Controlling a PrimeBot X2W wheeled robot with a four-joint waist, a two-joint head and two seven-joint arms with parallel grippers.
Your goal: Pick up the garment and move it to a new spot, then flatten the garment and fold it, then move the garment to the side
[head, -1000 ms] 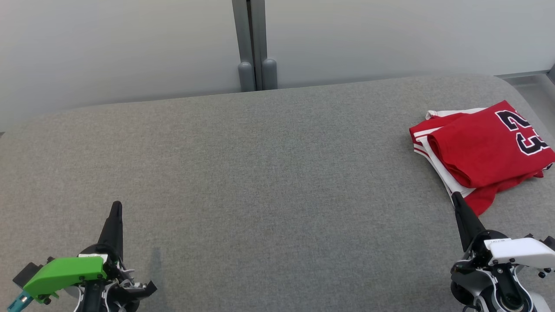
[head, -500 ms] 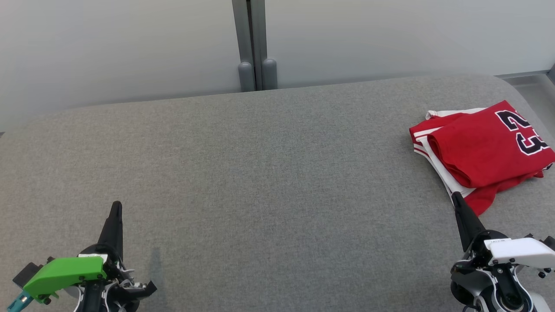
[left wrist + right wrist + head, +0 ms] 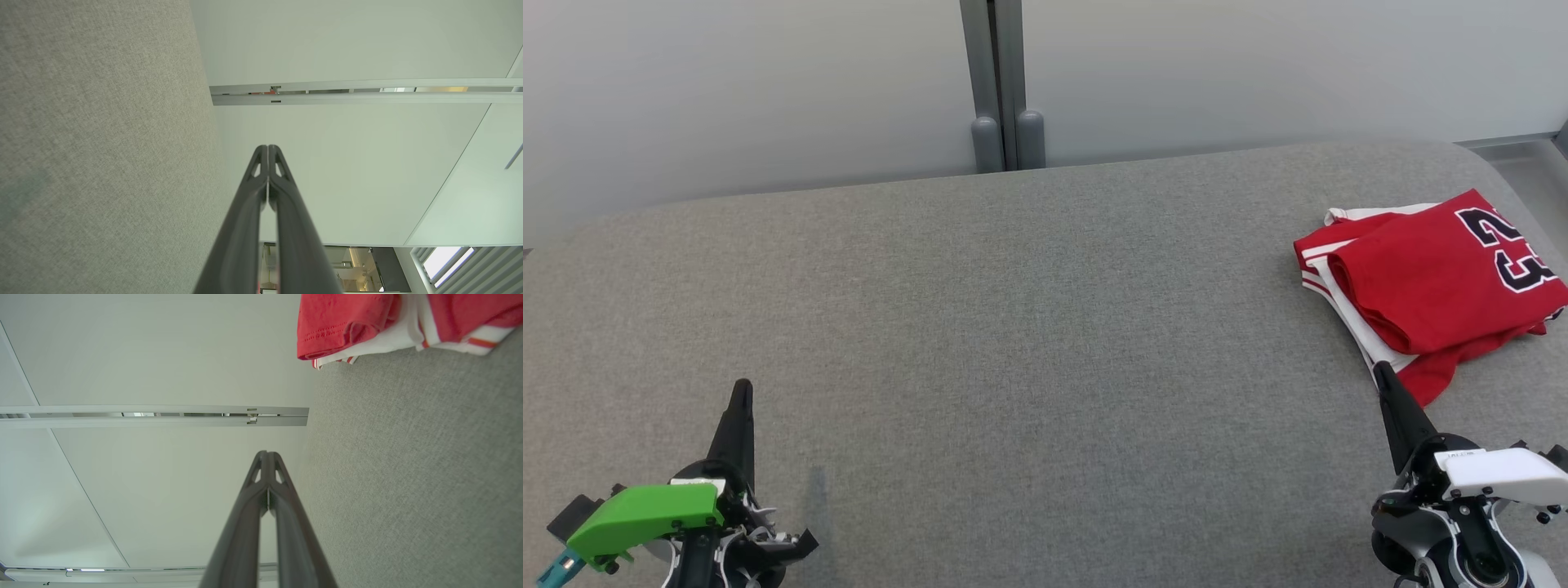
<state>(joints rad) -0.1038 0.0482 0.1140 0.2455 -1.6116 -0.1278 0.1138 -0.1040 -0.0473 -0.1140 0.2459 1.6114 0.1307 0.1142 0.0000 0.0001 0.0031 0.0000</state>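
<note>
The garment (image 3: 1429, 286) is a red jersey with white trim and a dark number, folded into a compact stack at the right end of the grey fabric surface (image 3: 1013, 343). Its edge also appears at the top of the right wrist view (image 3: 347, 322). My right gripper (image 3: 1380, 374) is shut and empty, its tip just short of the garment's near corner. My left gripper (image 3: 742, 388) rests at the lower left, far from the garment, shut with nothing in it. In each wrist view the two fingers (image 3: 267, 163) (image 3: 266, 469) press together.
A pale wall with a grey vertical post (image 3: 1001, 82) stands behind the surface. The surface's rounded right edge (image 3: 1515, 175) lies just beyond the garment. Wide bare fabric stretches between the two grippers.
</note>
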